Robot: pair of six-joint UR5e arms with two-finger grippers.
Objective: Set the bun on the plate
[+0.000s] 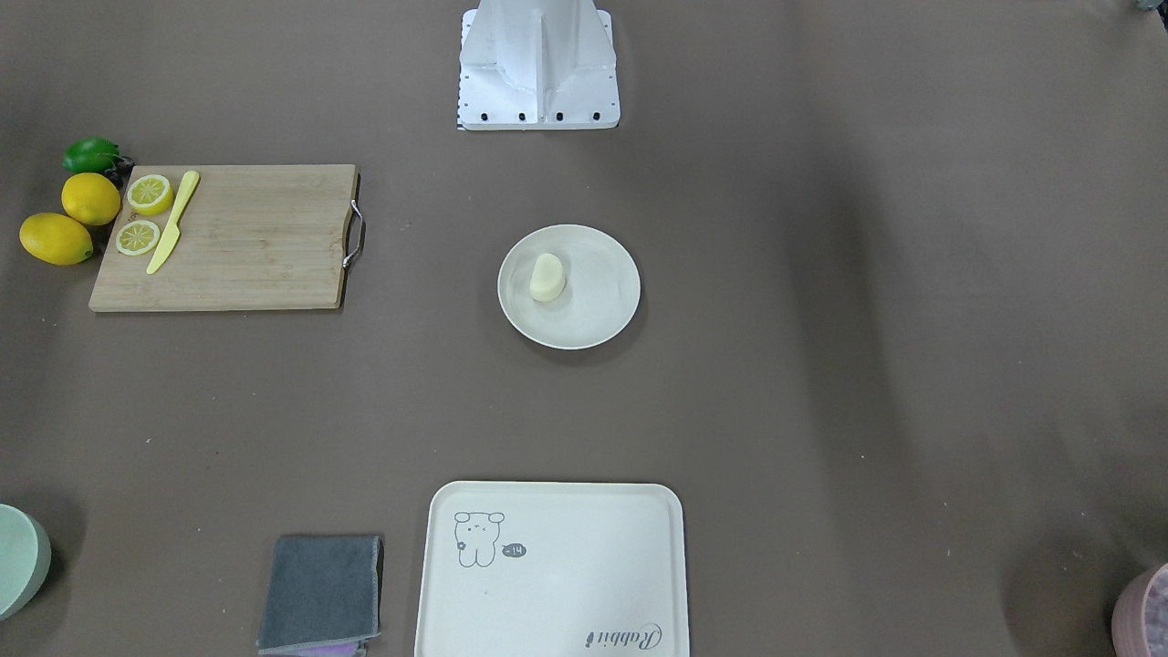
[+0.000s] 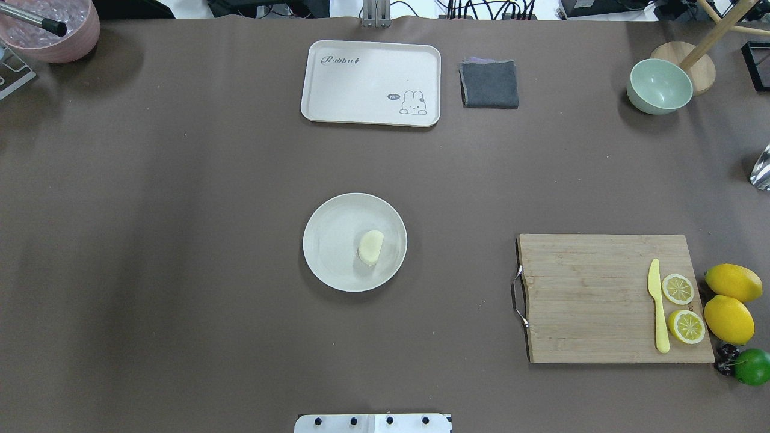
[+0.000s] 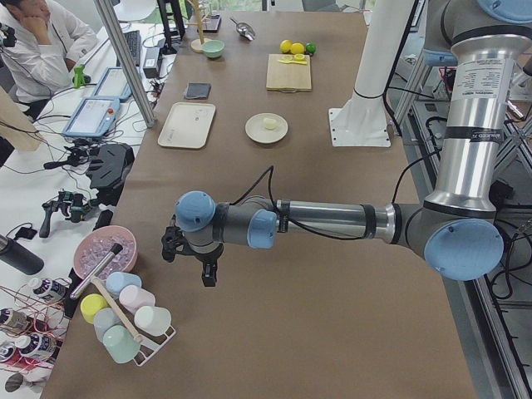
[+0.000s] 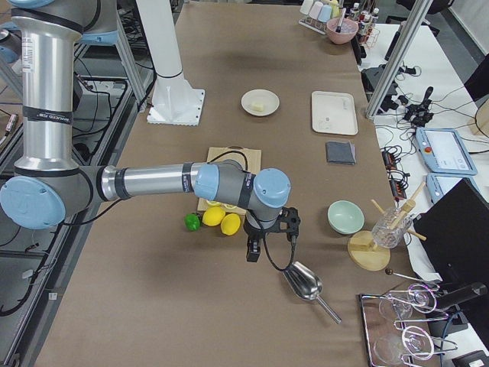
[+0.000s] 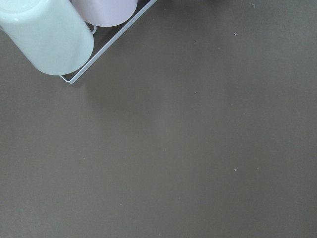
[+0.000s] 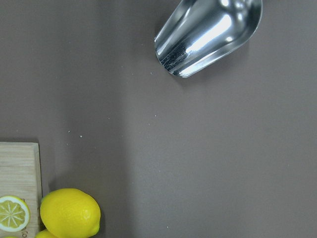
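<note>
— What's laid out?
— A matte brown table [image 2: 180, 240], a rectangular wooden board [image 2: 589, 300], a smooth cream tray [image 2: 361, 84] with rounded corners, and the round shallow plate [image 2: 331, 240].
— And the bun [image 2: 370, 247]?
— It's a smooth pale lump with one flat side, lying on the plate, slightly off centre.
— Your fingers?
— My left gripper [image 3: 188, 264] and right gripper [image 4: 271, 235] are both far from the plate. Whether they're spread or pressed together, I cannot tell.
</note>
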